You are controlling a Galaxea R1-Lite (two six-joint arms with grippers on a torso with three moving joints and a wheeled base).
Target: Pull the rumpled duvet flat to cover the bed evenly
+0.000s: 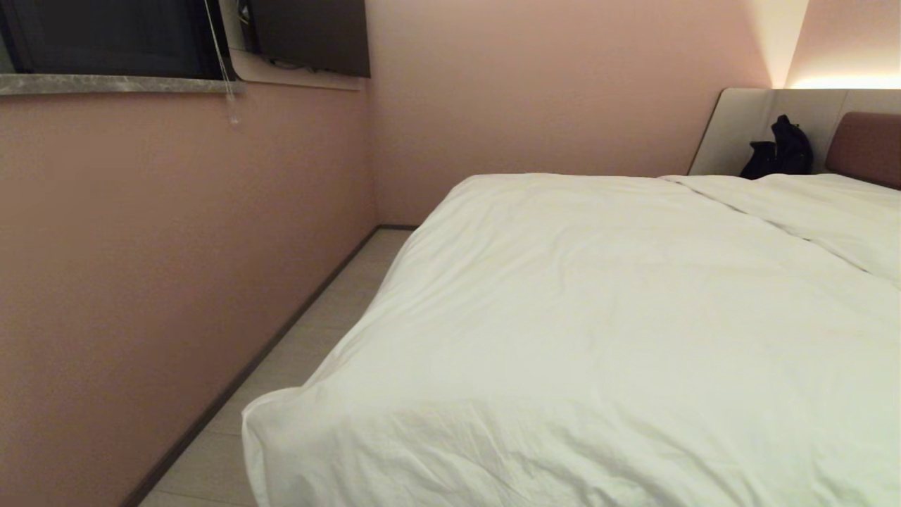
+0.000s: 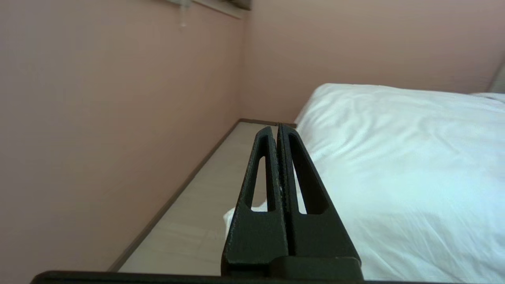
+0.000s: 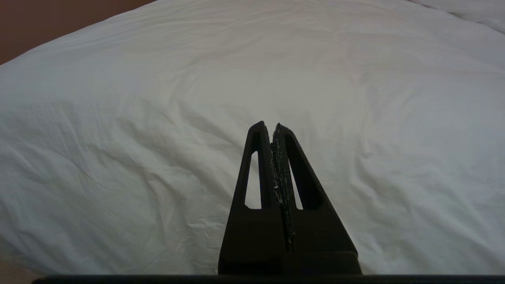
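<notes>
The white duvet [image 1: 605, 317] lies spread over the bed, lightly wrinkled, its near corner hanging down at the lower left. The bed's headboard [image 1: 869, 148] shows at the far right, reddish-brown with a beige panel. Neither arm is in the head view. In the left wrist view my left gripper [image 2: 277, 127] is shut with nothing in it, above the duvet's [image 2: 394, 165] near corner and the floor strip. In the right wrist view my right gripper [image 3: 269, 126] is shut and empty, held over the duvet [image 3: 158, 118] without touching it.
A pink wall [image 1: 176, 246] runs along the bed's left side, leaving a narrow strip of pale floor [image 1: 317, 331]. A window sill [image 1: 112, 84] and a blind cord [image 1: 231, 105] are above. A dark bag [image 1: 778, 151] sits by the headboard.
</notes>
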